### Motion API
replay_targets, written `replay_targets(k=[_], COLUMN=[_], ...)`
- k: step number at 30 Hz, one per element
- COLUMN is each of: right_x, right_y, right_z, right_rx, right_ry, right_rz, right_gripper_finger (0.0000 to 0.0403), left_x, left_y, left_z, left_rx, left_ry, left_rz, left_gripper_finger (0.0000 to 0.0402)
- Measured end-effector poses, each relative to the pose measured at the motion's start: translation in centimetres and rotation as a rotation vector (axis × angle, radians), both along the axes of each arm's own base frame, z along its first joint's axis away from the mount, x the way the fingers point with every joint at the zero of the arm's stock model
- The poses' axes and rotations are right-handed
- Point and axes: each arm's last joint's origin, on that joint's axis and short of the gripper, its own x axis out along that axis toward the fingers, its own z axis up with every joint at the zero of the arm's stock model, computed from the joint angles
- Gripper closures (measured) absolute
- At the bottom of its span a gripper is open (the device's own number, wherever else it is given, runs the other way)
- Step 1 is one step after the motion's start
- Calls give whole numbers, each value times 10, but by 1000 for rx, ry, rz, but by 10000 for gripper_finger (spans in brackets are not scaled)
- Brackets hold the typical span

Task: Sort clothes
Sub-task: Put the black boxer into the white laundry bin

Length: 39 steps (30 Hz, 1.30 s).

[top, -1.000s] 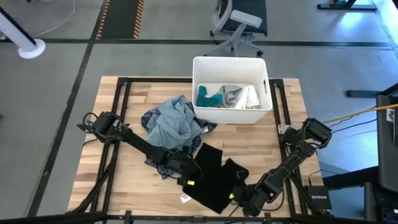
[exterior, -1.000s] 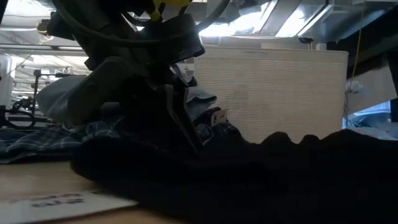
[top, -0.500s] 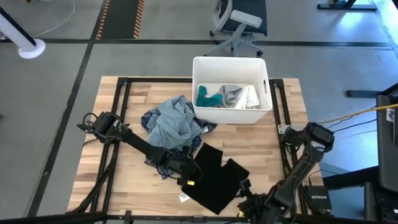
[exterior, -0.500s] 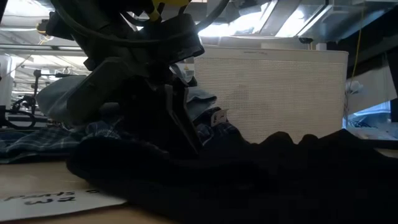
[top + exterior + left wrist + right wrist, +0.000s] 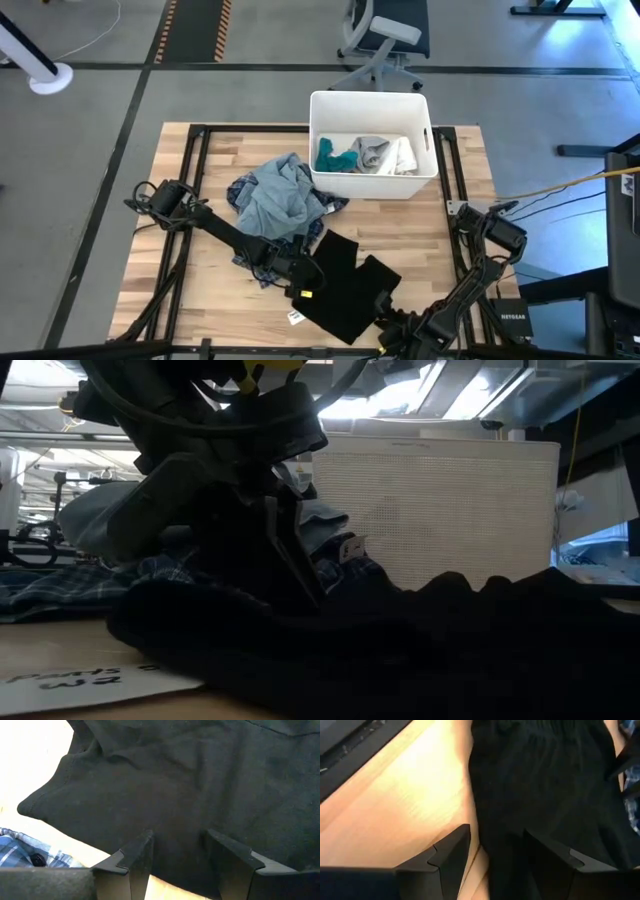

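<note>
Clothes are partly sorted: we see teal (image 5: 335, 157) and white (image 5: 398, 156) garments in the bin (image 5: 371, 101) at upper centre, the blue-grey heap (image 5: 278, 196) mid-frame, while both spread grippers, left (image 5: 305, 283) and right (image 5: 392, 318), straddle the black garment's (image 5: 345, 285) edges.

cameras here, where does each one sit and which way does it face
High view: above the table, looking straight down; both arms, white bin, black garment.
Low view: at table-top height, looking level across; the left arm's dark body above the black garment.
Left wrist view: on the left arm, looking past the open left gripper onto black cloth.
Right wrist view: on the right arm, past the open right gripper, cloth edge and bare wood.
Shared: all four show the black garment.
</note>
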Motion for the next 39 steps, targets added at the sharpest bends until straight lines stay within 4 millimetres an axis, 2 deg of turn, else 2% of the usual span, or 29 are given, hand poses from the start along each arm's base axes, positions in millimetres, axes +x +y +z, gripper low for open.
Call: replay_targets(k=[4,7,13,15,16,20,23,28,32,39], right_x=[1,2,10,12,13,22,37,69,96,137], right_y=[-1,-5,-11,-8,-6,-3,-7,-21,-39,-78], right_z=[-4,-6,-5,-1,4,29,51,77,86,88], right_rx=[-66,-141,-135,-144,-148,-175,-193,-204,-230,-275], right_ry=[-51,-101,-56,-17,8,104,116,115,110,91], right_rz=[-1,-16,-27,9,31,24,-12,-20,16,54], right_gripper_finger=[199,225,335,379,388,373,367,389,395,372], left_x=[0,0,0,0,0,1,1,2,2,2], left_y=[0,0,0,0,0,0,-1,-1,-1,-1], left_z=[0,0,0,0,0,0,1,1,1,1], left_rx=[-2,-7,-9,-9,-10,-11,-16,-19,-19,-14], left_ry=[0,-3,-5,-5,-6,-8,-19,-22,-23,-24], left_rz=[2,3,4,4,5,5,5,4,4,-1], left_gripper_finger=[226,226,226,226,226,226,226,226,226,226])
